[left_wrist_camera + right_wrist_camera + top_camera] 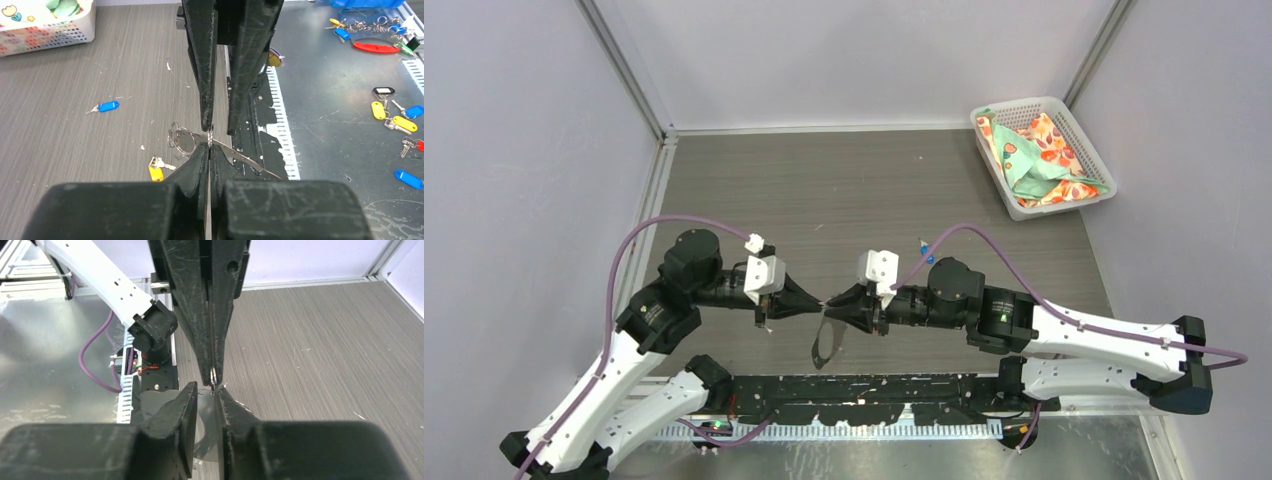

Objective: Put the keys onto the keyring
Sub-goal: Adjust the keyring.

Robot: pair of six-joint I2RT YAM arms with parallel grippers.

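My two grippers meet tip to tip over the near middle of the table. The left gripper (818,302) (209,148) is shut on the small metal fitting of the keyring (181,139). Its thin grey loop (828,342) hangs below and also shows in the right wrist view (202,427). The right gripper (834,300) (206,386) is open, its tips on either side of the left gripper's tip, one finger touching the fitting. The yellow-headed key (156,170) lies on the table just below the ring. The blue-headed key (107,106) (921,243) lies farther off, by the right arm.
A white basket (1064,120) with patterned cloth stands at the back right corner. Several spare tagged keys (400,122) lie on the metal surface beyond the table's near edge. A black strip (874,385) runs along that edge between the arm bases.
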